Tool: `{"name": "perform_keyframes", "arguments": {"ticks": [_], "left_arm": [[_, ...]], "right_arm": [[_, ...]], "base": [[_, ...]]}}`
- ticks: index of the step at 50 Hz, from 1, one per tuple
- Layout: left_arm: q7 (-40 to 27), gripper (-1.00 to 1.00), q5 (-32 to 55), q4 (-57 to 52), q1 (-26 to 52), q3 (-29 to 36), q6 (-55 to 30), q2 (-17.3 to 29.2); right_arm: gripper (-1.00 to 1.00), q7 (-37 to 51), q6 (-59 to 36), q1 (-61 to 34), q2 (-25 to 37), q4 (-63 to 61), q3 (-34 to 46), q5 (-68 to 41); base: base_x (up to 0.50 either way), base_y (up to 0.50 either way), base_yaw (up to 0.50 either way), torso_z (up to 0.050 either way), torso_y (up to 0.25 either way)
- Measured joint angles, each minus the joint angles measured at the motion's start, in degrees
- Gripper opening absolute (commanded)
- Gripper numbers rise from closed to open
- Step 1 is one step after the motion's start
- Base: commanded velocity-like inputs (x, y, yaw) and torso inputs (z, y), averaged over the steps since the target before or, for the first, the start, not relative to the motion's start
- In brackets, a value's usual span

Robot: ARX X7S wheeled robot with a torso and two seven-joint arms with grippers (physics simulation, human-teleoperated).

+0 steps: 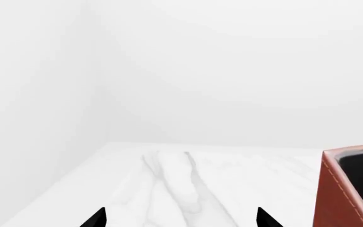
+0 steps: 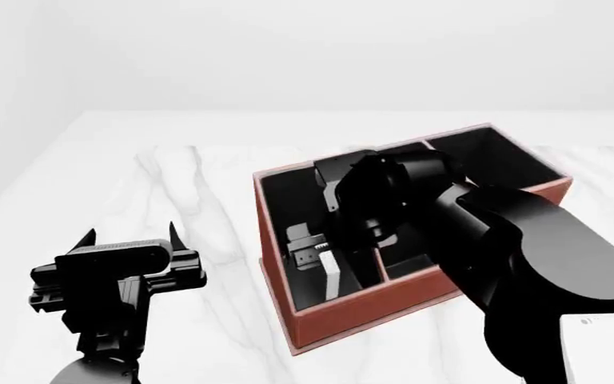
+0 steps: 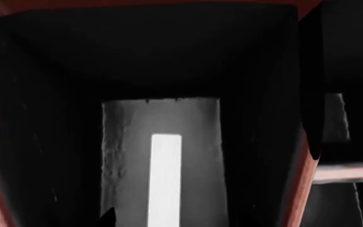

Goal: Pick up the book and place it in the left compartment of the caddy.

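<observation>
the left gripper [image 2: 131,238] hovered over the near left part of the white marbled tabletop [image 2: 179,192], its two dark fingers [image 2: 176,236] spread apart with nothing between them, well clear of the caddy [image 2: 392,308]. the caddy, a reddish-brown box with pale trim and black lining, sat toward the middle of the tabletop, one corner pointing at the near edge. the right gripper [image 2: 318,254] reached down into the left compartment [image 2: 285,192], the long undivided slot along the caddy's left wall. the book [image 2: 332,276] stood on edge inside that slot, near its front end, showing a thin white strip of page edges [image 3: 164,179] between grey, dark-looking covers. the fingertips sat either side of the book, but whether they pinched it or had let go could not be told.
</observation>
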State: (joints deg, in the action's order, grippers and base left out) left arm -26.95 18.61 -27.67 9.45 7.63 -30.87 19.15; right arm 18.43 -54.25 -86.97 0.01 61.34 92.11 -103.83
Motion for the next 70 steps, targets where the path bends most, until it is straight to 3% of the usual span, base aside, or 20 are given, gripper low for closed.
{"name": "perform_keyframes", "arguments": {"ticks": [12, 23, 30, 37, 50, 70], "left_arm": [[-0.1, 1.0, 0.2, 0.1, -0.1, 0.0, 0.2, 0.2], [-0.3, 1.0, 0.4, 0.0, -0.3, -0.1, 0.4, 0.4], [-0.6, 1.0, 0.5, -0.5, -0.6, -0.3, 0.3, 0.6], [-1.0, 1.0, 0.6, -1.1, -0.7, -0.4, 0.0, 0.8], [-1.5, 1.0, 0.8, -2.0, -0.3, -0.2, -0.7, 1.0], [-2.1, 1.0, 1.1, -3.3, 0.6, 0.0, -1.8, 1.5]], "right_arm": [[1.0, 0.5, -0.2, -1.6, 0.0, -0.3, -0.1, 0.2], [1.0, -1.2, -4.7, -12.3, 0.2, 0.2, 0.0, -0.5], [1.0, 2.9, -4.9, -15.9, 5.5, -7.7, -2.8, -3.4], [1.0, 9.9, 5.4, -10.8, 16.0, -25.4, -7.4, -2.1], [1.0, 18.6, 30.8, 4.6, 31.3, -50.5, -12.3, 11.1], [1.0, 30.2, 52.4, 17.5, 43.6, -73.0, -14.2, 32.5]], "base": [[0.0, 0.0, 0.0, 0.0, 0.0], [0.0, 0.0, 0.0, 0.0, 0.001], [0.0, 0.0, 0.0, 0.0, 0.0], [0.0, 0.0, 0.0, 0.0, 0.0], [0.0, 0.0, 0.0, 0.0, 0.0], [0.0, 0.0, 0.0, 0.0, 0.0]]}}
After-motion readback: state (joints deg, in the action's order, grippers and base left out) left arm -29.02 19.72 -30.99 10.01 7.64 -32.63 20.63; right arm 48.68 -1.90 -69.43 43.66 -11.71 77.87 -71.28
